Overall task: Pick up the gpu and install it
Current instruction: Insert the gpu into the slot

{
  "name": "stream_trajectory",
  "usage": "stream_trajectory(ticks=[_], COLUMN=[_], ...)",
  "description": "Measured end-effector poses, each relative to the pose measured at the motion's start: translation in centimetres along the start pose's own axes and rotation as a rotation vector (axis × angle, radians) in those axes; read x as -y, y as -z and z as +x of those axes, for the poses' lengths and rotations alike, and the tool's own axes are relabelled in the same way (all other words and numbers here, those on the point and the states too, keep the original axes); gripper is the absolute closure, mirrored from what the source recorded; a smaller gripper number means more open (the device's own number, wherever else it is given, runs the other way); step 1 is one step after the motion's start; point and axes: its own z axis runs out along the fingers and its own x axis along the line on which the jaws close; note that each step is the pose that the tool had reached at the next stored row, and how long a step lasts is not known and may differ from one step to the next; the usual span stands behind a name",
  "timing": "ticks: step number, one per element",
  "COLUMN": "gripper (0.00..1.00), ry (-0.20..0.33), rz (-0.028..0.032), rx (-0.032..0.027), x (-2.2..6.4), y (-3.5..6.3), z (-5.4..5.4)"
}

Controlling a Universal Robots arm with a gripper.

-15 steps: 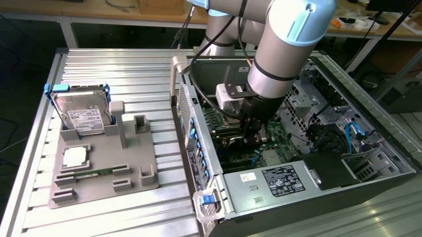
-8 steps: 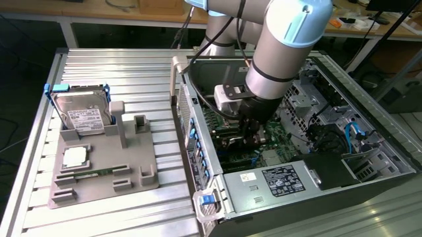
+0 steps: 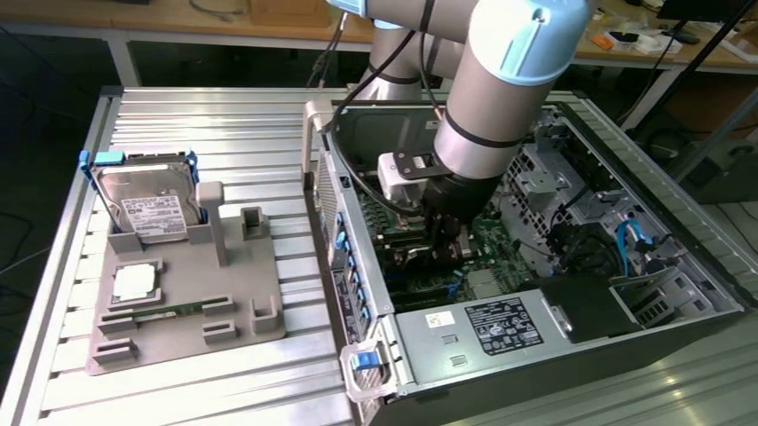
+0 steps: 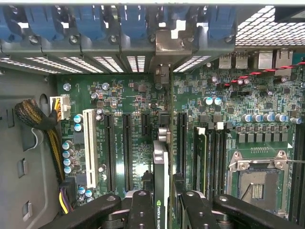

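On the slatted metal table, inside the open computer case, the pincer is half closed, clamping the gpu edge-on to the motherboard.

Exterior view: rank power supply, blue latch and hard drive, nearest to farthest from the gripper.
1. Power supply, inside the case, by the gripper.
2. Blue latch, at the case's corner.
3. Hard drive, on the grey fixture, exterior view's left.

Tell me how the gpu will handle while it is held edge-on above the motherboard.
The gpu looks stiff: it stands straight, edge-on, between the fingers of the gripper, with no sag. Being so thin, it could probably tilt or twist if pushed off-line. The motherboard slots around it look delicate, so hard pressing seems risky.
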Motion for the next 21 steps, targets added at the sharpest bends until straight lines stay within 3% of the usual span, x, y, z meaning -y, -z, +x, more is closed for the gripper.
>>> stream_trajectory(ticks=[18,19,20,21], gripper=[0.73,0.72,0.72,0.66], ry=[0.0,0.0,0.0,0.0], rz=[0.0001,0.0009,0.0009,0.0], rx=[0.0002,0.0027,0.0016,-0.0001], x=[-0.02,-0.02,-0.02,-0.02], y=[-0.19,-0.28,-0.25,-0.18], z=[0.0,-0.02,-0.01,0.0])
